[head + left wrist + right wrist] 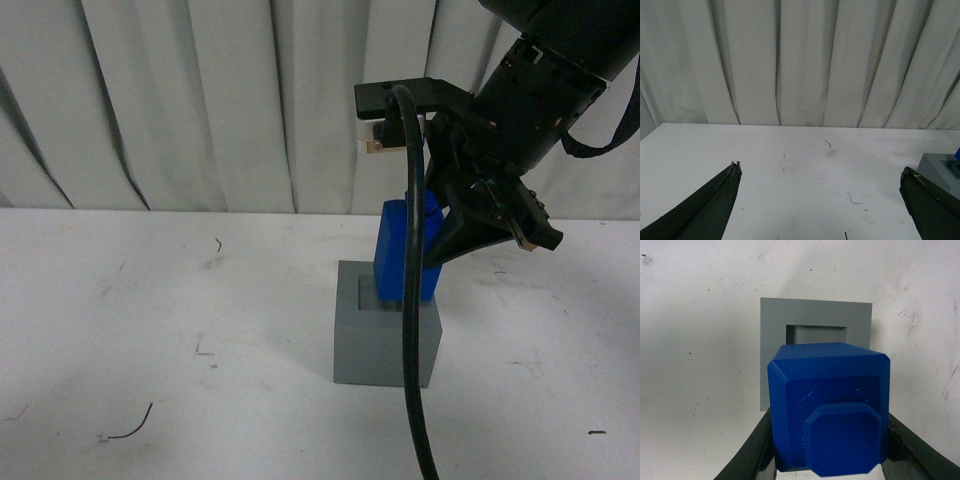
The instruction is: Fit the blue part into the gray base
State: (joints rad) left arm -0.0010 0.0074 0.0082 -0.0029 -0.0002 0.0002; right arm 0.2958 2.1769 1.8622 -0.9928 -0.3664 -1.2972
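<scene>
Blue part (827,405), smooth chamfered block, matte gray base (365,345), square-recessed top

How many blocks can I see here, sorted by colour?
Blue: 1, the blue part
Gray: 1, the gray base
Total: 2

Diffuse, fairly bright light is given, probably from overhead. Soft shading is seen in the folds of the curtain (200,100). The blue part (827,405) is rendered slightly soft close to the right wrist lens, and the right arm (540,90) is left nearly black.
</scene>
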